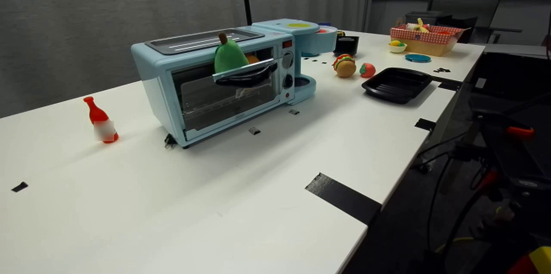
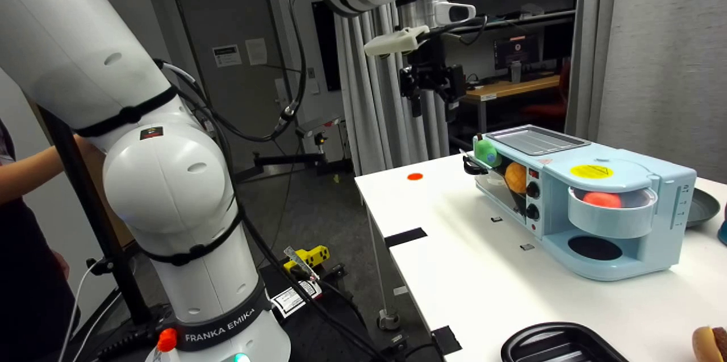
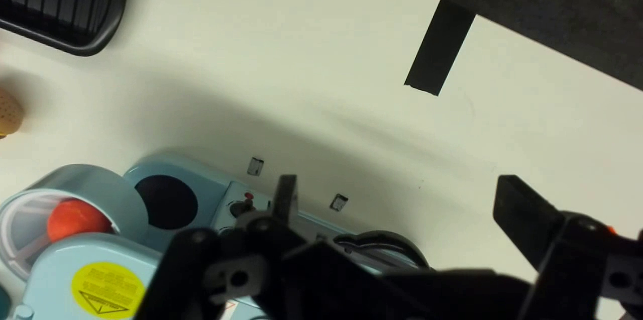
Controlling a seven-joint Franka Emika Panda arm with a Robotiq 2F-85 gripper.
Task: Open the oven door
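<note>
Jaws hang spread, oven door [image 1: 228,101] well below.

A white table [image 1: 241,179] supports a red bottle [image 1: 99,115], a burger [image 1: 345,67], a strawberry [image 1: 368,70] and a black tray [image 1: 397,84]. The burger sits just beside the strawberry. A blue plate [image 1: 417,57] lies near a basket [image 1: 422,46].

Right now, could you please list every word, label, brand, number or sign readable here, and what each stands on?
"FRANKA EMIKA": dark band, robot arm
Triangle symbol, wording blurred: yellow sticker, toaster oven
Too small or blurred to read:
side markings and small triangle, same oven
label, red bottle
paper sheets, grey door
white label, near same arm
</note>
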